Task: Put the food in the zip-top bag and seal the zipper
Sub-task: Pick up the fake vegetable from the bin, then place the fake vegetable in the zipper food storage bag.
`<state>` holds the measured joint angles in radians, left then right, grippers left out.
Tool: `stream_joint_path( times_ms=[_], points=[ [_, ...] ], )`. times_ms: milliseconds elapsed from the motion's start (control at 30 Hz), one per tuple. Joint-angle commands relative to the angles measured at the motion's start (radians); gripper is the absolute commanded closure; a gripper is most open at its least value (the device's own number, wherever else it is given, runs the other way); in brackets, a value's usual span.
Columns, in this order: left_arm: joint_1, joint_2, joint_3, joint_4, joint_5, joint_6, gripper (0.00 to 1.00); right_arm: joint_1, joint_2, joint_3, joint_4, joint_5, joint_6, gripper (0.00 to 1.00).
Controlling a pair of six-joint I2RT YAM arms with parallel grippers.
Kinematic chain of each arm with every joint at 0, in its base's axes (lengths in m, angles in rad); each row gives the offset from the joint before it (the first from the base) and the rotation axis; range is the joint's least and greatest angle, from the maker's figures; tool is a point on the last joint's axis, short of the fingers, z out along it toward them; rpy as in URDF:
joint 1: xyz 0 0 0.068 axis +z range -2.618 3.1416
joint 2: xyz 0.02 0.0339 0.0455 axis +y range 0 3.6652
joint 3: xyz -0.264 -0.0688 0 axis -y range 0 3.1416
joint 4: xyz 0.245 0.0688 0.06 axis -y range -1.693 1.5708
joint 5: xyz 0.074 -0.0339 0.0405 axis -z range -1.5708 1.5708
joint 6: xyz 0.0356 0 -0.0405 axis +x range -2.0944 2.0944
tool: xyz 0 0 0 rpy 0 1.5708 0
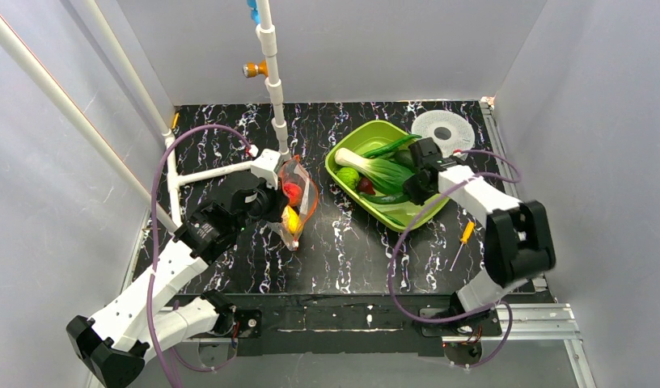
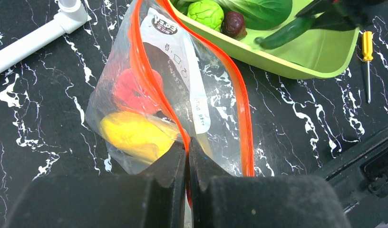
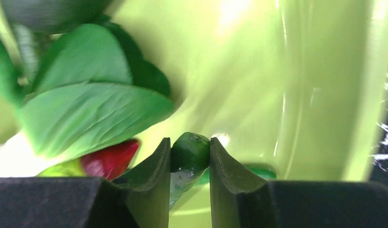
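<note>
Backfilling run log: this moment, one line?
left gripper: shut on zip-top bag | right gripper: shut on cucumber in tray | zipper: open | bagged: red fruit, yellow fruit

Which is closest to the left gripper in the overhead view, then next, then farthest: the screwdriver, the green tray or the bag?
1. Bag: pinched in the left gripper itself.
2. Tray: to the right, mid-scene.
3. Screwdriver: far right, past the tray.

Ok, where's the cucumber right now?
In the top view the cucumber lies in the lime-green tray, right of the zip-top bag, its end pinched in the right gripper, beside the bok choy.
</note>
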<state>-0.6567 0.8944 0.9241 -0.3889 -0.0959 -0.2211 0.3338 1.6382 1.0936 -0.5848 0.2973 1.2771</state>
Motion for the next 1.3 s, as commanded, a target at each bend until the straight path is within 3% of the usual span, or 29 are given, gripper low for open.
stream_joint_path(
  times_ms=[0,133,233,367,467,500,567,733,833,1033,1200,1267],
  points=[
    [-0.002,-0.004,0.001,0.015,-0.001,-0.003,1.00,-0.012,-0.226,-0.037,-0.033,0.124,-0.024,0.90],
    [-0.003,-0.007,0.001,0.015,-0.002,-0.003,1.00,-0.016,-0.386,-0.112,0.020,0.216,-0.100,0.92],
    [-0.002,-0.010,0.001,0.015,-0.001,-0.003,1.00,-0.016,-0.483,-0.192,0.144,0.159,-0.272,0.96],
    [-0.002,-0.011,0.002,0.015,0.002,-0.004,1.00,-0.017,-0.571,-0.279,0.338,-0.143,-0.525,0.99],
    [-0.003,-0.012,0.002,0.015,0.005,-0.005,1.00,-0.007,-0.618,-0.345,0.531,-0.409,-0.598,0.99],
    [-0.003,-0.011,0.002,0.016,0.005,-0.004,1.00,0.016,-0.632,-0.351,0.570,-0.430,-0.608,0.99],
    [-0.003,-0.011,0.000,0.017,0.006,-0.004,1.00,0.084,-0.654,-0.340,0.607,-0.393,-0.619,0.99],
    [-0.002,-0.017,0.000,0.018,0.000,-0.004,1.00,0.389,-0.665,-0.227,0.652,-0.025,-0.711,0.99],
    [-0.002,-0.030,-0.005,0.022,-0.008,-0.005,1.00,0.523,-0.648,-0.204,0.780,0.136,-0.809,0.99],
    [-0.002,-0.050,-0.010,0.030,-0.012,-0.006,1.00,0.743,-0.460,-0.066,1.033,0.360,-1.160,0.99],
    [-0.002,-0.066,-0.010,0.029,-0.016,-0.008,1.00,0.869,-0.302,-0.026,1.431,0.439,-1.545,0.99],
    [-0.002,-0.076,-0.012,0.031,-0.020,-0.009,1.00,0.901,-0.231,0.015,1.515,0.449,-1.653,0.99]
  ],
)
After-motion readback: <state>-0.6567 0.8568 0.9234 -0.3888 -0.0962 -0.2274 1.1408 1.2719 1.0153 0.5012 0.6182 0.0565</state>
